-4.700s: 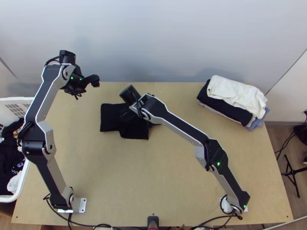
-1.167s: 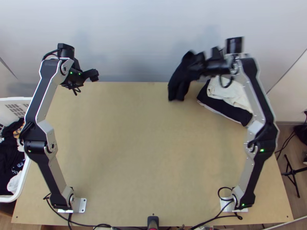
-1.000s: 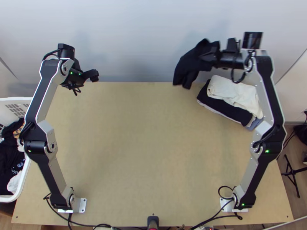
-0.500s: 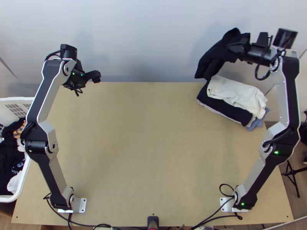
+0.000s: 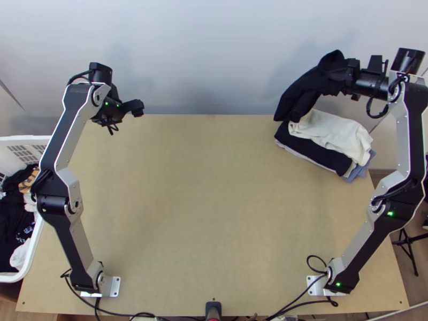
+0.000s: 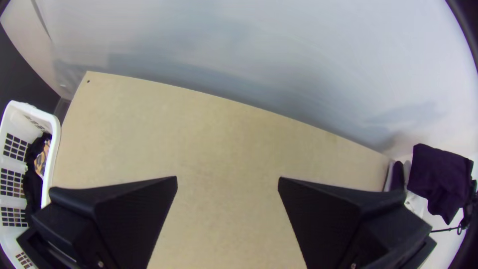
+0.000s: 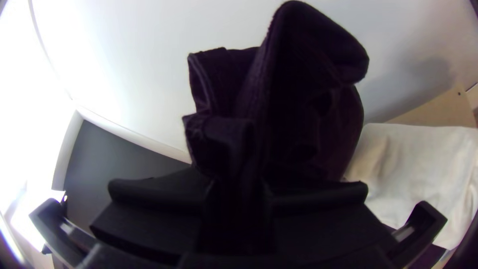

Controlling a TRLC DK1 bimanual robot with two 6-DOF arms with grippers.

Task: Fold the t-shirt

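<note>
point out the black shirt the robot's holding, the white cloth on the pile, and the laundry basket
Black shirt point(image 5: 300, 92), top view: its hanging part.
White cloth point(image 5: 333, 132), top view: its upper face.
Laundry basket point(image 6: 52, 149), left wrist view: its rim.

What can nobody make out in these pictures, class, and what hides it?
Gripped part of the black t-shirt: right wrist view, between the right gripper's fingers.
Its inner layers: right wrist view, behind outer folds.
Middles of the stack's lower cloths: top view, under the cream cloth.
White basket's outer side: top view, cut by left edge.
</note>
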